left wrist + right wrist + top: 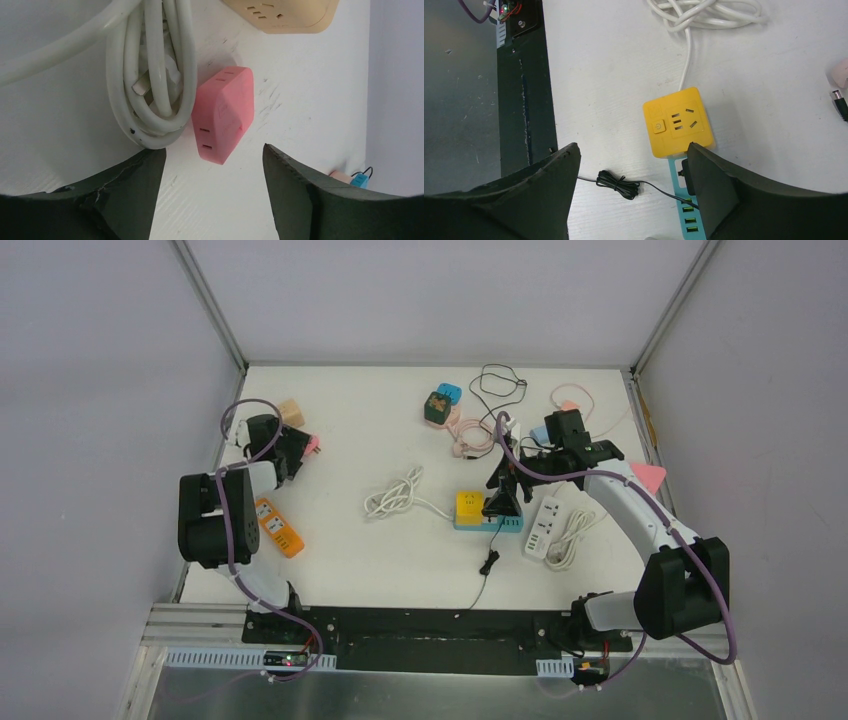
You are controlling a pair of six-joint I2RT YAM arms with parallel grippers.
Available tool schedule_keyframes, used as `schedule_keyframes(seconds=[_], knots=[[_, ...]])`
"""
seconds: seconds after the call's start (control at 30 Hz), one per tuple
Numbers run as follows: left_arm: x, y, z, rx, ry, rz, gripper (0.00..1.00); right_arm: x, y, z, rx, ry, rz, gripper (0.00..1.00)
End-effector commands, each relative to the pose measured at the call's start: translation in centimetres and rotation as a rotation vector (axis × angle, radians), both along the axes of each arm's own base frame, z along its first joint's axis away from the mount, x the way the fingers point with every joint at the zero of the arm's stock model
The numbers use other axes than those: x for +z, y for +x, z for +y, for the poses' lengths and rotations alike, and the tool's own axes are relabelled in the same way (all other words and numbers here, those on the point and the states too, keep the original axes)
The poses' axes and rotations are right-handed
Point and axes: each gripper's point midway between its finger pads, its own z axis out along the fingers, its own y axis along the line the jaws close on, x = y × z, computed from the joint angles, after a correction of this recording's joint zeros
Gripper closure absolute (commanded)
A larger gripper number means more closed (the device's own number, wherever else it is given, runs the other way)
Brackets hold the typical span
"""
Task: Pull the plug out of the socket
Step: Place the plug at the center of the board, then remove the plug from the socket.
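Top external view, entries by size.

Table [380, 550]: white, walled on three sides.

Right arm [625, 502]: reaches in over mid-table. Right gripper [503, 483] hangs above the socket, fingers apart, nothing held.

Left arm [215, 515]: far left. Left gripper [214, 148] has its fingers apart and holds nothing. It sits over a pink adapter [223, 115], well apart from the job.

Socket [487, 512]: yellow-and-teal strip, mid-table, with a white cord [395, 495] coiled to its left.

Plug [499, 504]: black, seated in the teal part just beside the yellow end. Its thin lead [487, 565] trails toward the near edge.

Step, as judged: approach, with the grasp not yet made.

Next move calls for: lowering, centring the plug between the fingers, closing, then a straight upward pull. The strip looks loose and may lift too.
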Motion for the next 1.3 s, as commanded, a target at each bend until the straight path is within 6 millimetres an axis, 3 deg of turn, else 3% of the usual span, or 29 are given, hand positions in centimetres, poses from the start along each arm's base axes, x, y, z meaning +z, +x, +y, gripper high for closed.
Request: schedule_keyframes(seconds=[0.0, 0.2, 0.3, 0.33, 0.4, 0.5, 0.6, 0.7, 0.77, 0.83, 0.93, 1.03, 1.13, 1.2, 1.27], knots=[[3.7, -0.5, 0.6, 0.008, 0.03, -0.044, 0.26, 0.8, 0.4, -0.1, 0.006, 0.013, -0.04, 0.18], [6.8, -3.6, 0.3, -0.024, 0.103, -0.096, 0.24, 0.8, 0.5, -0.4, 0.008, -0.007, -0.06, 0.18], [8.2, -4.8, -1.1, -0.115, 0.132, -0.162, 0.24, 0.8, 0.3, -0.6, 0.021, -0.007, -0.073, 0.18], [9.9, -4.9, -2.0, -0.164, 0.15, -0.241, 0.24, 0.8, 0.1, -0.7, 0.036, -0.007, -0.083, 0.18], [12.3, -5.7, -4.8, -0.313, 0.174, -0.386, 0.24, 0.7, -0.4, -1.0, 0.07, -0.019, -0.111, 0.17], [14.8, -7.3, -10.3, -0.548, 0.23, -0.523, 0.07, 0.5, -0.9, -2.1, 0.118, -0.054, -0.19, 0.15], [16.7, -8.7, -16.3, -0.759, 0.345, -0.603, 0.02, 0.5, 0.0, -3.2, 0.082, -0.067, -0.27, 0.1], [19.4, -11.0, -21.7, -0.935, 0.507, -0.831, 0.01, 0.3, 0.3, -4.4, 0.077, -0.058, -0.346, 0.01], [21.4, -13.8, -25.8, -1.047, 0.644, -1.06, 0.01, -0.5, 0.4, -5.3, 0.108, -0.101, -0.411, 0.0], [23.3, -15.8, -28.7, -1.13, 0.766, -1.275, 0.01, -1.0, 0.8, -6.0, 0.121, -0.148, -0.453, 0.0], [25.4, -16.4, -31.6, -1.236, 0.832, -1.484, 0.01, -0.1, 1.7, -6.0, 0.12, -0.155, -0.466, 0.0], [26.4, -16.5, -33.8, -1.359, 0.836, -1.616, 0.01, 2.1, 1.9, -5.3, 0.157, -0.11, -0.478, 0.0], [26.6, -16.1, -34.9, -1.392, 0.801, -1.666, 0.01, 1.5, 1.9, -4.9, 0.211, -0.086, -0.502, 0.0], [25.2, -15.9, -35.2, -1.396, 0.784, -1.672, 0.01, 0.4, 2.7, -4.7, 0.202, -0.087, -0.505, 0.0], [22.2, -15.6, -35.4, -1.426, 0.759, -1.628, 0.01, -0.5, 3.3, -4.6, 0.17, -0.1, -0.482, 0.0]])
